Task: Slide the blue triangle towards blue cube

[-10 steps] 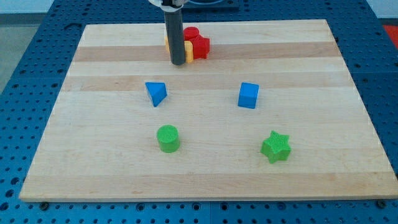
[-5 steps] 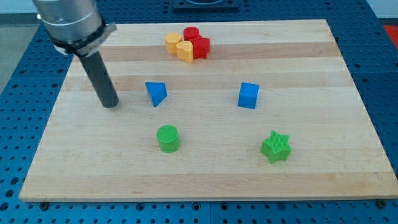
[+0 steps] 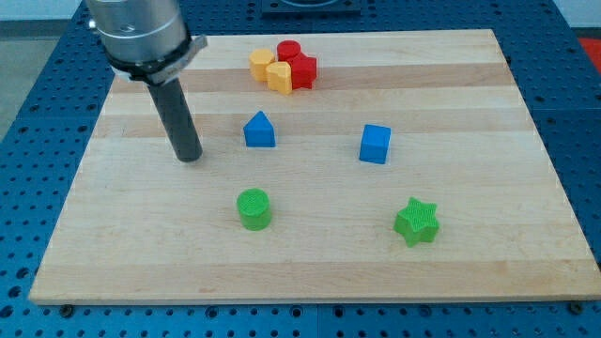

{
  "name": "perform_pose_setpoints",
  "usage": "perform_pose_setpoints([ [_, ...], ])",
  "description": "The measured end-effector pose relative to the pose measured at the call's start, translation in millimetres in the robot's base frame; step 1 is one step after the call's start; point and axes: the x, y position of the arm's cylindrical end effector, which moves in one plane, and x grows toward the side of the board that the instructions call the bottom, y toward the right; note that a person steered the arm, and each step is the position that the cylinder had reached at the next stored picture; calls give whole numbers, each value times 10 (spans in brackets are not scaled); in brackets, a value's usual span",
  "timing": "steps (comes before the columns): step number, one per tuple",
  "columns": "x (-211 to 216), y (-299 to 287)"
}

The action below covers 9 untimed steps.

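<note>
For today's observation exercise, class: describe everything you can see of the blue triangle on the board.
The blue triangle is a small, solid-looking block in matt bright blue, probably plastic. It lies flat on the pale wooden board, apex towards the view's top, its top face slightly lighter than its side. It lies left of centre, level with the blue cube to its right. Nothing touches it except the board; my tip rests apart on its left.
</note>
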Motion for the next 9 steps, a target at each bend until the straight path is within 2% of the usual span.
perform_pose_setpoints([
  [1,-323,107],
  [4,-276,1713],
  [5,-276,1483],
  [6,-225,917],
  [7,-20,695],
  [8,89,904],
  [9,42,1361],
])
